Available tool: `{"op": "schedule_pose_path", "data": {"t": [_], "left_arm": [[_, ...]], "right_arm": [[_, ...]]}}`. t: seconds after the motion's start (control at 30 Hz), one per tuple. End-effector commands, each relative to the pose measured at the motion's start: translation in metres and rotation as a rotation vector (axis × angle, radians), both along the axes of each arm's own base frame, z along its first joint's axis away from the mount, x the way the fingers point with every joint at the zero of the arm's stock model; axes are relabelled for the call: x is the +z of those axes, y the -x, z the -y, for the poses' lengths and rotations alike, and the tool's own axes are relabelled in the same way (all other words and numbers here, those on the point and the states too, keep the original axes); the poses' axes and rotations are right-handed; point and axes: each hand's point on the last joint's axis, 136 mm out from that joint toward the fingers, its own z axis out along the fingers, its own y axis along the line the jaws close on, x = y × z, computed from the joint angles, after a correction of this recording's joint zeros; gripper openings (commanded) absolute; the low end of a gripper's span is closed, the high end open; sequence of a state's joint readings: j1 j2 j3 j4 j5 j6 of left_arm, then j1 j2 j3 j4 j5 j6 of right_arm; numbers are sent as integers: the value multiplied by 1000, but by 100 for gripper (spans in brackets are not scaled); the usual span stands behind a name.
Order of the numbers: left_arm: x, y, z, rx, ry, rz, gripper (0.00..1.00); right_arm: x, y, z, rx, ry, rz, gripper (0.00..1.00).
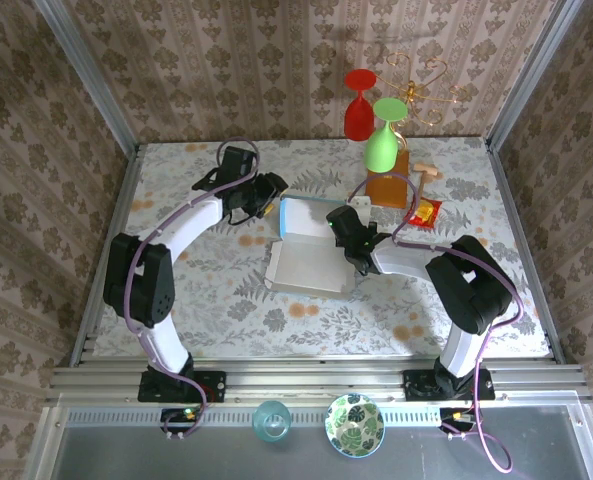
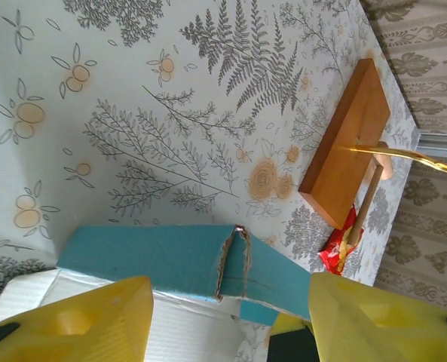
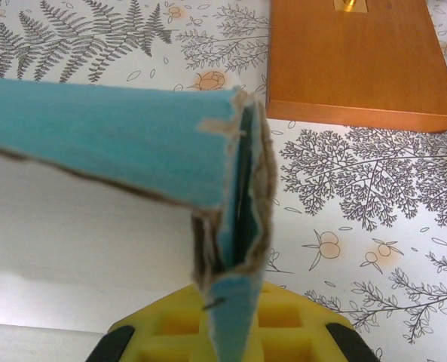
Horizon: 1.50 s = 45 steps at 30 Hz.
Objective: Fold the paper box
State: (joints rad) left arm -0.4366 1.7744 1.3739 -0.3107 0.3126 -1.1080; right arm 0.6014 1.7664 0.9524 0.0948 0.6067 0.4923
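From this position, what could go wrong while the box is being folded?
1. The right pincer is shut on a corner of the paper box where the cardboard edge looks frayed; a hard pull may tear it.
2. The left pincer stands open around the far wall, so that wall may fall back.
3. The wooden block is near this corner; a push could bump it.

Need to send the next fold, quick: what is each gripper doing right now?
Left gripper: open, fingers apart at the box, not gripping it.
Right gripper: shut on the box's corner.
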Motion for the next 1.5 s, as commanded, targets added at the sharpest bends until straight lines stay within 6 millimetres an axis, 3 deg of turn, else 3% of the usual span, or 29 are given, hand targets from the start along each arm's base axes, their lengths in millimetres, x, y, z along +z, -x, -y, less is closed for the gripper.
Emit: {"op": "schedule_pose_path", "data": {"t": [0.0, 0.33, 0.7, 0.83, 1.0, 1.23, 1.33, 1.47], "left_arm": [[1, -1, 11, -13, 35, -8, 55], [-15, -4, 12, -38, 7, -22, 42], [-34, 10, 3, -41, -35, -61, 32], [-36, 10, 0, -42, -53, -59, 29], [-35, 8, -3, -39, -64, -49, 28], [-34, 5, -2, -49, -81, -39, 24], [-35, 4, 0, -53, -82, -40, 24], [-36, 3, -1, -54, -84, -40, 23]], "right_arm": [[9, -1, 4, -23, 25, 47, 0], [4, -1, 2, -14, 33, 41, 0], [3, 1, 2, -19, 49, 37, 0], [9, 4, 0, -16, 27, 32, 18], [28, 13, -1, -12, -25, 8, 33], [73, 35, 2, -26, -189, -15, 58], [93, 41, 15, -87, -298, -31, 61], [92, 37, 36, -222, -512, -109, 62]]}}
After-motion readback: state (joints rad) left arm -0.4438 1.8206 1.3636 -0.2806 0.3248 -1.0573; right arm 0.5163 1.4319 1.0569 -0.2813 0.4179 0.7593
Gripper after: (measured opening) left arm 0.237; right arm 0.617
